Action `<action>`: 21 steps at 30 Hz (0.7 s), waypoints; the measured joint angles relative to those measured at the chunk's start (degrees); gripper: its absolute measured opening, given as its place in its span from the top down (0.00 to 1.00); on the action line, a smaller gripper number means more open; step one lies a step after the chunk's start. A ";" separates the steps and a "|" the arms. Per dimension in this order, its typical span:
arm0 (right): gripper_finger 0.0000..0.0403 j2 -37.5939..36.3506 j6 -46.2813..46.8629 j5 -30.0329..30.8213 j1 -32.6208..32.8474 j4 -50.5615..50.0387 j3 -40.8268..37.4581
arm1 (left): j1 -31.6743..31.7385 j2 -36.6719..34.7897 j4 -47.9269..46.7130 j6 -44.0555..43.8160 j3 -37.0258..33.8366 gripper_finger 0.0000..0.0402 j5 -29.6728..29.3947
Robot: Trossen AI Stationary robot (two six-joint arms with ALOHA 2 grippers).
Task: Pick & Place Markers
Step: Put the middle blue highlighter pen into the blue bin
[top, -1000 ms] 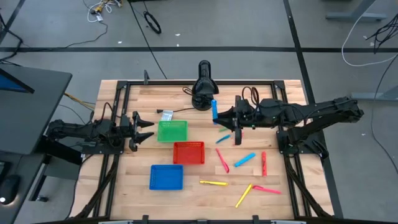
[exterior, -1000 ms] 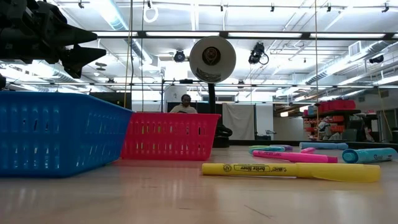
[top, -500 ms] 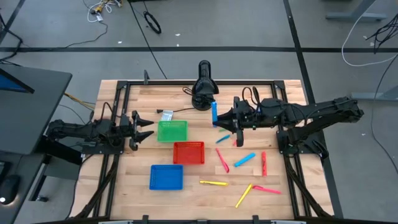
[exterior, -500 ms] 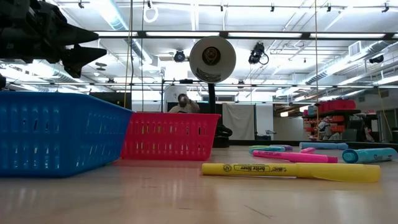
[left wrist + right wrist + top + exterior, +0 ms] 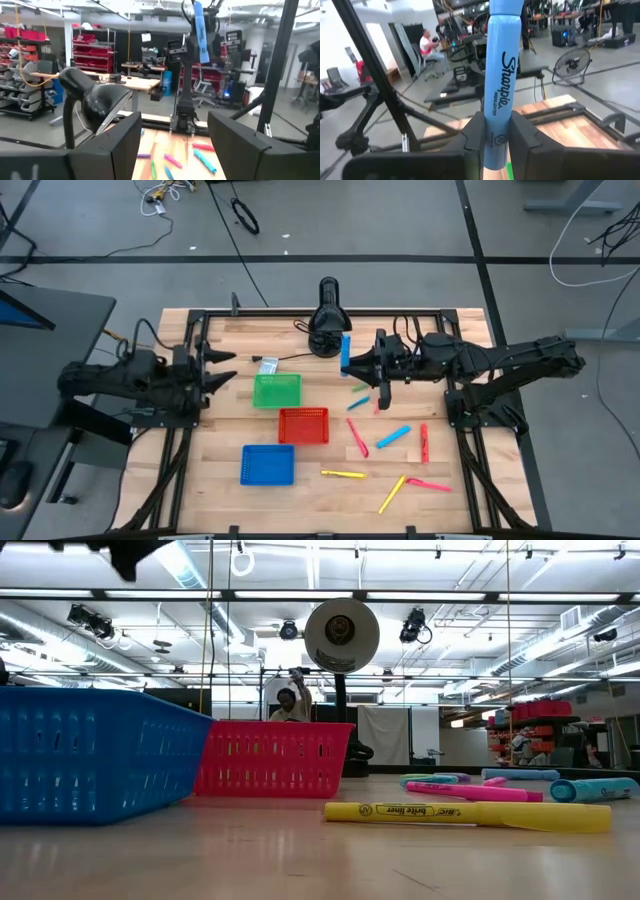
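While raised above the bench [image 5: 300, 480] beside the black lamp [image 5: 327, 320], right gripper [image 5: 350, 370] pinching a blue marker [image 5: 345, 352] upright, barrel clamped low between both fingers [image 5: 522, 132], most of it standing clear beyond. Left gripper [image 5: 222, 370] spread, empty, just beside the green basket [image 5: 277, 390]. Other markers [image 5: 392, 438] scattered flat beyond the red basket [image 5: 303, 425].

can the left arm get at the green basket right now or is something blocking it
Probably yes. The left pincer is open and sits just beside the green basket with bare table between them. The right pincer, shut on a blue marker, hangs off the basket's other side.
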 joint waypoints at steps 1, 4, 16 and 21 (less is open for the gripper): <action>0.88 0.05 0.01 -0.01 -0.11 0.55 0.00 | 0.00 2.16 0.02 -0.17 2.11 0.42 0.03; 0.88 0.19 0.05 -0.04 -0.51 1.27 0.81 | 0.00 8.46 0.28 -0.34 8.48 0.42 0.02; 0.88 8.71 -4.87 -0.10 -0.71 -14.70 20.07 | 0.07 31.15 0.17 2.64 31.95 0.42 -0.45; 0.88 10.78 -5.98 -0.22 -0.71 -14.89 23.73 | 0.07 37.50 -0.17 4.87 39.51 0.42 -0.01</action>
